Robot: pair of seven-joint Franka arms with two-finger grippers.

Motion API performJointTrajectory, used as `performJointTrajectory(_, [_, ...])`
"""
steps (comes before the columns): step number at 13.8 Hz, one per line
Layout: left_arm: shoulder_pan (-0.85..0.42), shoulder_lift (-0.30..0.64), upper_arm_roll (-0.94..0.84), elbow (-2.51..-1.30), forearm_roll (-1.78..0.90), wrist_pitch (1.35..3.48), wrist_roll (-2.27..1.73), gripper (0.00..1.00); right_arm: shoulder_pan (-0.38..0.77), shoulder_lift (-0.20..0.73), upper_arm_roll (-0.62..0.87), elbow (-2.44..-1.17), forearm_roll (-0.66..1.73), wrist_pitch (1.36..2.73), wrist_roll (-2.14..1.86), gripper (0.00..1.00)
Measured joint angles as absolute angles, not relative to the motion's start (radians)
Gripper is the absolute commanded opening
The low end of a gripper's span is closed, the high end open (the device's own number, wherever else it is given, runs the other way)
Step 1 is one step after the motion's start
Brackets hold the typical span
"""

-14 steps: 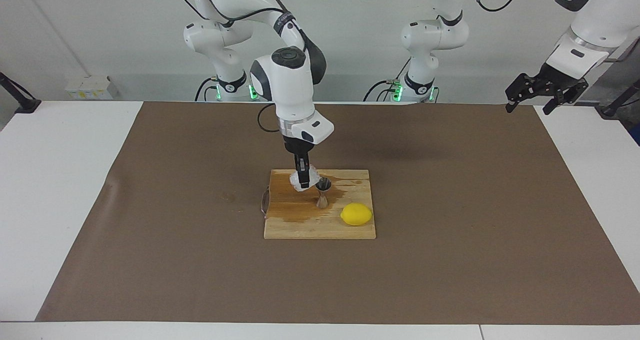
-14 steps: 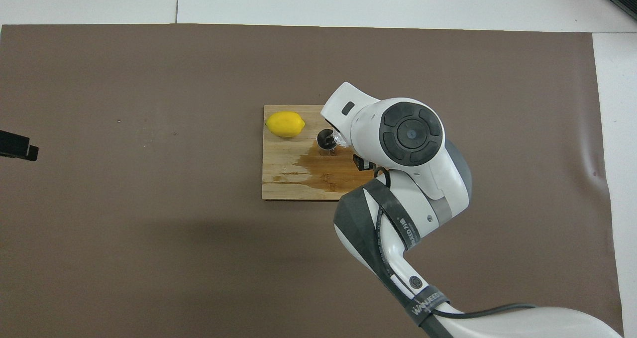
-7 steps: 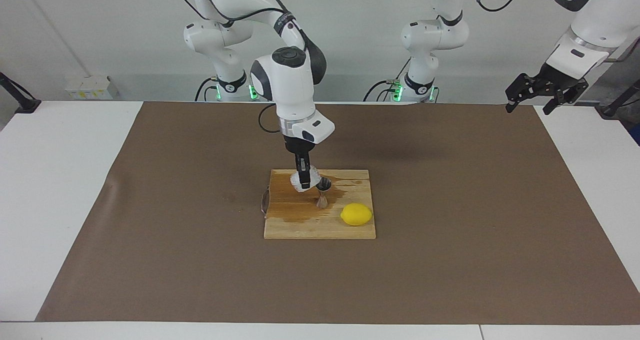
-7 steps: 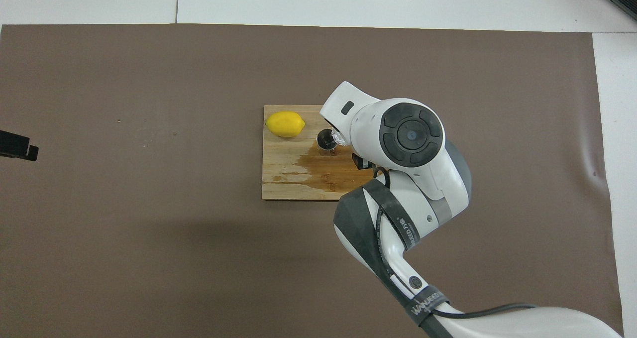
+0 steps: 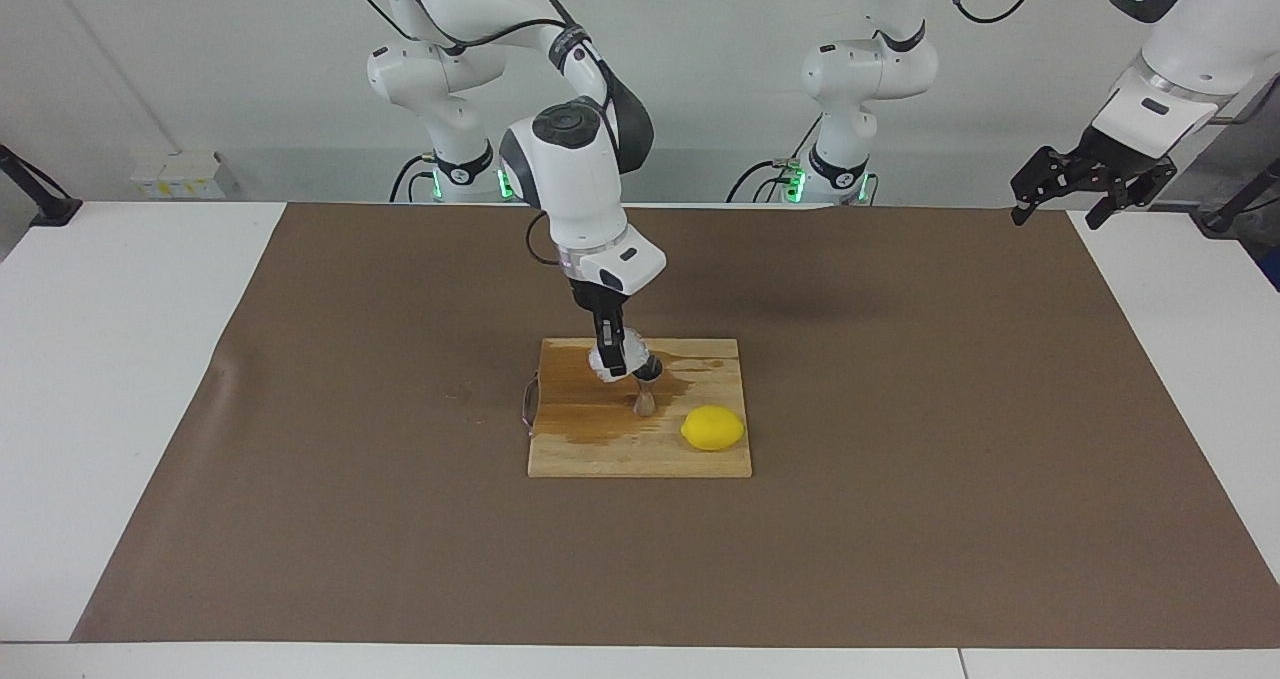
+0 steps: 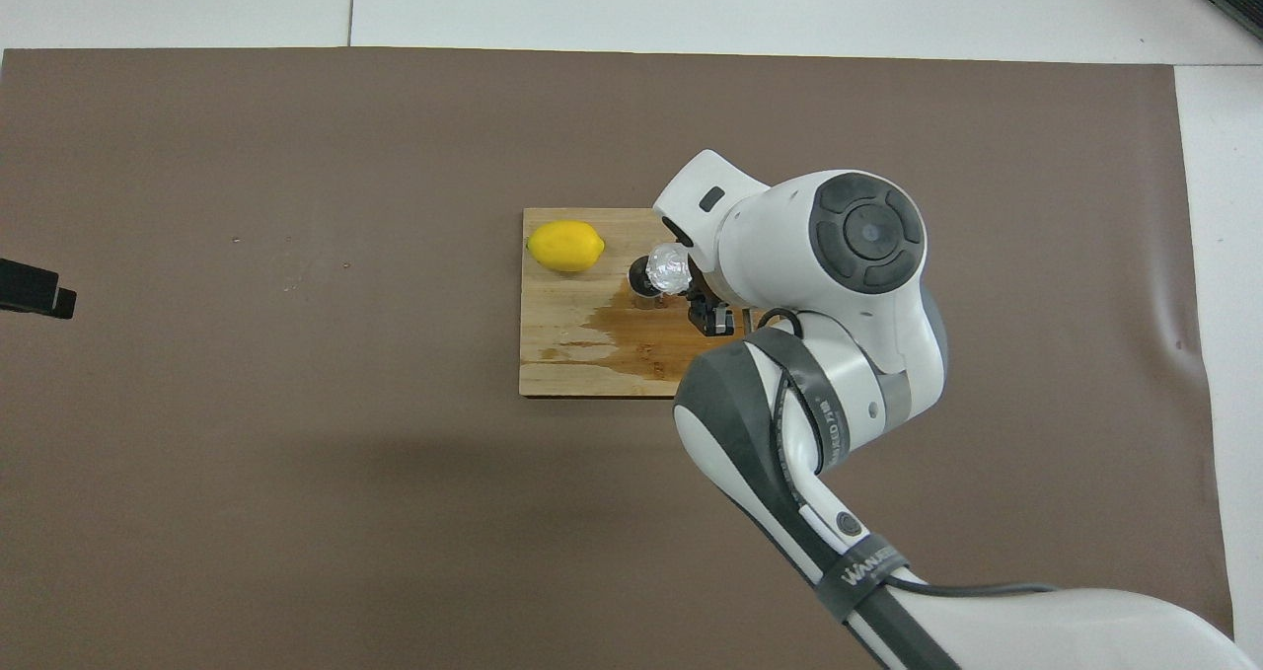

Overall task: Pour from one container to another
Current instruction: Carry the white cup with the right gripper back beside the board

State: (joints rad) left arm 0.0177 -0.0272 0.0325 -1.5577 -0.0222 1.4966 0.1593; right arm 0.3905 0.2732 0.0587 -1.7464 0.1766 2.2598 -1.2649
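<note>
Overhead view: lemon [image 6: 564, 246] beside jigger [image 6: 646, 293] (board [image 6: 572, 354] wet).

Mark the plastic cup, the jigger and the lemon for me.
plastic cup [image 6: 669, 272]: overhead view, its crinkled side.
jigger [image 5: 645, 400]: facing view, its lower cone.
lemon [image 5: 712, 428]: facing view, middle of its peel.

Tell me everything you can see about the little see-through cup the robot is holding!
The plastic cup is small, squat and whitish-clear, with crinkly ridged sides. The right gripper pinches it and holds it up in the air, tipped over the open top of the silver jigger, which stands on the wooden board. Only the gripper's fingers clearly touch it. What is inside cannot be seen.
</note>
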Motion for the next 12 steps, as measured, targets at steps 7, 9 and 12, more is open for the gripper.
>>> performJointTrajectory(7, [0.018,-0.027,0.033,-1.558,-0.022,1.497,0.159,1.0,0.239,0.273,0.057,-1.756,0.616,2.255,-1.616,0.19])
performJointTrajectory(9, [0.018,-0.027,0.033,-1.558,-0.022,1.497,0.159,1.0,0.171,0.272,0.056,-1.778,0.736,2.232,-1.722,0.19])
performJointTrajectory(12, [0.018,-0.027,0.033,-1.558,-0.022,1.497,0.159,1.0,0.071,0.271,0.056,-1.823,0.832,2.178,-1.864,0.19])
